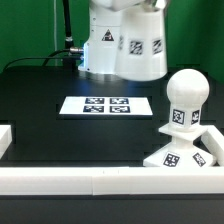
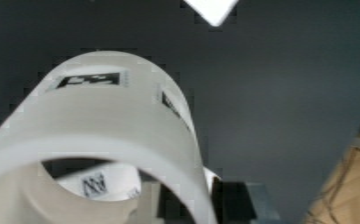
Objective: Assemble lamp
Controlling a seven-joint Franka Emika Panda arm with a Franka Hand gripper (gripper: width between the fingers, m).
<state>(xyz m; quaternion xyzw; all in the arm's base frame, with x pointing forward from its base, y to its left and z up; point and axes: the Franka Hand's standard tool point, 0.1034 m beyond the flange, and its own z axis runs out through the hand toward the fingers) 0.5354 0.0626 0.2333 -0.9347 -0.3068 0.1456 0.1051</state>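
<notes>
Landmark: the marker board, a thin flat white strip with a two-by-two grid of black-and-white square tags, lying on the matte black tabletop.

Shade — large tapered white plastic cup, smooth, tags on its wall — is up off the tabletop, above and beyond the marker board, close against the white robot arm. The jaws are clamped on it; the gripper itself is hidden in the exterior view.

Wrist view: the shade fills the lower left of the frame, seen along its length; round open mouth nearest the camera, hollow inside, a tag visible through the open far end, on a white thing beyond, and another on the outer curve. A dark gripper finger shows just beside the shade's rim.

Bulb — round white ball on a short cylindrical neck, tagged — stands upright on the flat square base, toward the exterior view's right of the marker board. Base is white, angular, tagged on its sides. A white rail borders the tabletop nearer the camera than the board.
</notes>
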